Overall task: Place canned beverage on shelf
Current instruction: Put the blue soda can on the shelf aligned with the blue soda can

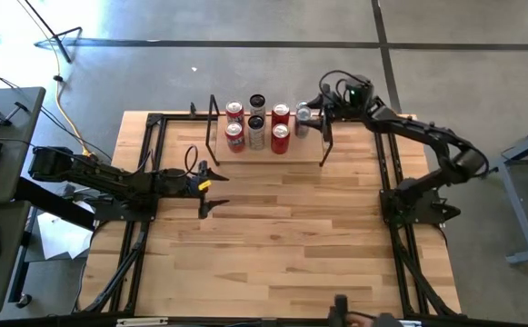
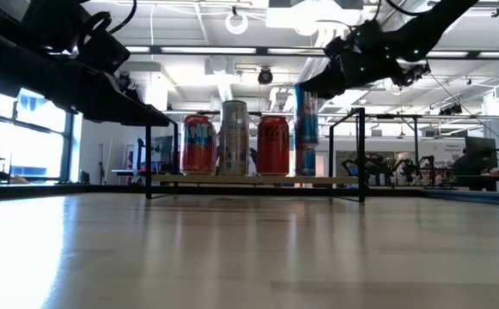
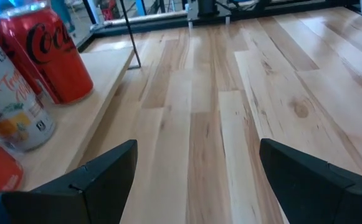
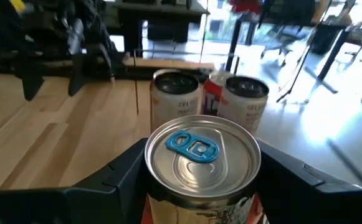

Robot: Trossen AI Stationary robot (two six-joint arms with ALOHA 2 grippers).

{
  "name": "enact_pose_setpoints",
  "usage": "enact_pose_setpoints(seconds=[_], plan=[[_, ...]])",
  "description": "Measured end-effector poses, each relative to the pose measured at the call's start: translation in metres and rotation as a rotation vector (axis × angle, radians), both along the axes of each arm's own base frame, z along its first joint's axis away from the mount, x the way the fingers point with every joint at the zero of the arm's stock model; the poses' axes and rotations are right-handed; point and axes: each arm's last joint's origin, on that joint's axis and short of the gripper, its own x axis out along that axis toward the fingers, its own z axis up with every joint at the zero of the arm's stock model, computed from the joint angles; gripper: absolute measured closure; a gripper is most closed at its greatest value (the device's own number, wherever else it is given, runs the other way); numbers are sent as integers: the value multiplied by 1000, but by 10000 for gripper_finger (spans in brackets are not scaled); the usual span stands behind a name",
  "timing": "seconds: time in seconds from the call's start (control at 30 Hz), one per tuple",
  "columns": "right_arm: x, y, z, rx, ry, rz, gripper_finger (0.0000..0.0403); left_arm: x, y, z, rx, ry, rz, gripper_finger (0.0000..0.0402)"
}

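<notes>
Fingers of the right gripper (image 4: 202,180) are clamping the stiff, slippery can (image 4: 202,165) near its top at the shelf's (image 1: 309,154) right end.

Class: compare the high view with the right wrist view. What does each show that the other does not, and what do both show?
Only the high view shows the whole light-wood table and the right gripper at the shelf's right end. Only the right wrist view shows the blue pull tab on the held silver can. Both show the standing cans and the waiting left gripper, open.
</notes>
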Motion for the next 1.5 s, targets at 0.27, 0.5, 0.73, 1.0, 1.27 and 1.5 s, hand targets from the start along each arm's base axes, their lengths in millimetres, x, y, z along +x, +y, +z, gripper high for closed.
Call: enact_pose_setpoints(seconds=[0.27,0.5,0.73,1.0,1.27,1.5], plan=[[17,-19,-8,50,92,30,176,0,0,1,27,-11,-10,74],[18,-23,-19,71,117,28,176,0,0,1,44,-10,-15,74],[15,-21,-24,103,167,28,176,1,0,2,44,-15,-15,74],[16,-20,-25,101,175,23,176,1,0,2,44,-15,-15,74],[12,-15,-43,73,179,-13,176,1,0,2,49,-15,-16,74],[13,-14,-44,73,170,-21,176,1,0,3,50,-23,-17,74]])
